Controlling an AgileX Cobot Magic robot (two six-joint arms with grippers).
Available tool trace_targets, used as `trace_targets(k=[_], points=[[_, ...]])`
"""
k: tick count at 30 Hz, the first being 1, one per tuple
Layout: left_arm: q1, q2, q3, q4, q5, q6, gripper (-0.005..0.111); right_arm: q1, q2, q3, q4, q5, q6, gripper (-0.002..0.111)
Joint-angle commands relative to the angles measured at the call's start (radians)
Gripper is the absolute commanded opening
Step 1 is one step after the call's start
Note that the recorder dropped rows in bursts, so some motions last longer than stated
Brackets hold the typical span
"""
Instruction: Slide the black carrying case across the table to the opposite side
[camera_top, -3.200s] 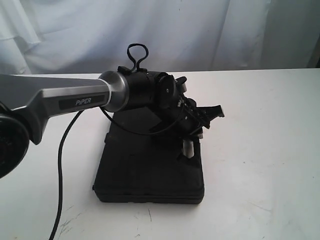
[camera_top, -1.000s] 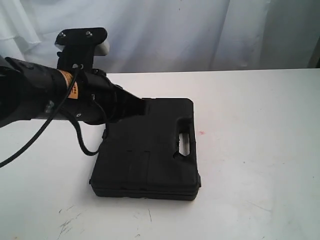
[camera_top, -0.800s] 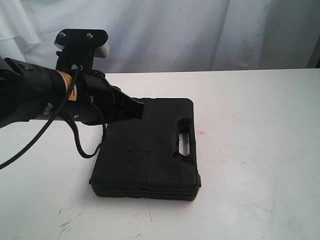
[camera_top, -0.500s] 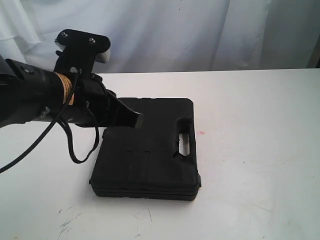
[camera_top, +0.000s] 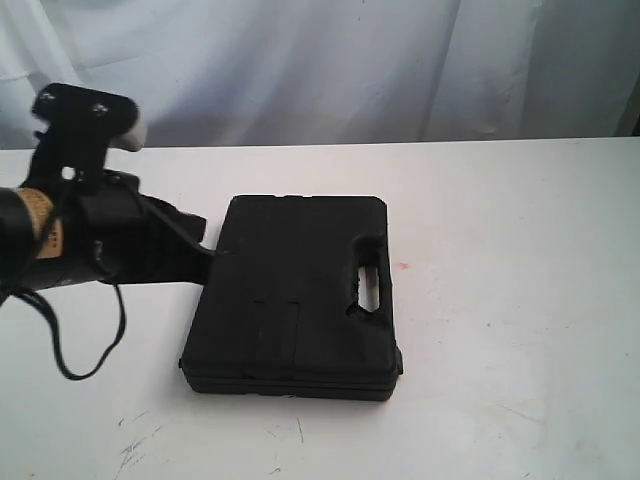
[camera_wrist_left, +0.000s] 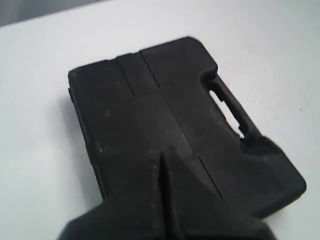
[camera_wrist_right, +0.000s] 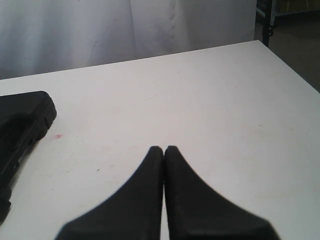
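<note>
The black carrying case (camera_top: 295, 295) lies flat on the white table (camera_top: 520, 250), its handle cut-out (camera_top: 370, 285) toward the right. My left gripper (camera_top: 198, 238) is shut and empty, its tips by the case's left edge; whether they touch it I cannot tell. In the left wrist view the shut left gripper (camera_wrist_left: 161, 156) points across the case lid (camera_wrist_left: 150, 100). My right gripper (camera_wrist_right: 163, 148) is shut and empty above bare table (camera_wrist_right: 225, 100), well apart from the case corner (camera_wrist_right: 22, 117). It is out of the exterior view.
A small pinkish spot (camera_top: 404, 266) marks the table just right of the case, also seen as the spot (camera_wrist_right: 58, 136) in the right wrist view. Dark scuffs (camera_top: 135, 445) lie near the front edge. A white curtain (camera_top: 350, 60) hangs behind the table.
My left arm has drawn back to the left, from over the case lid to its left edge, with the gripper higher. The case has stayed in place over the last second.
</note>
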Motion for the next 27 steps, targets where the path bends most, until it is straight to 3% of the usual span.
trace_targets(k=[1,18,22,27], points=[[0.093,-0.149,0.143,-0.008,-0.183,0.003,0.0,-0.008,-0.005,0.004,-0.01,-0.001,-0.002,0.0],[0.568,-0.883,0.609,-0.015,-0.194,-0.05,0.0,-0.008,-0.005,0.004,-0.01,-0.001,-0.002,0.0],[0.619,-0.959,0.676,-0.049,-0.194,-0.05,0.0,-0.008,-0.005,0.004,-0.01,-0.001,-0.002,0.0],[0.625,-0.995,0.701,-0.051,-0.19,-0.05,0.0,-0.008,-0.005,0.004,-0.01,-0.001,-0.002,0.0]])
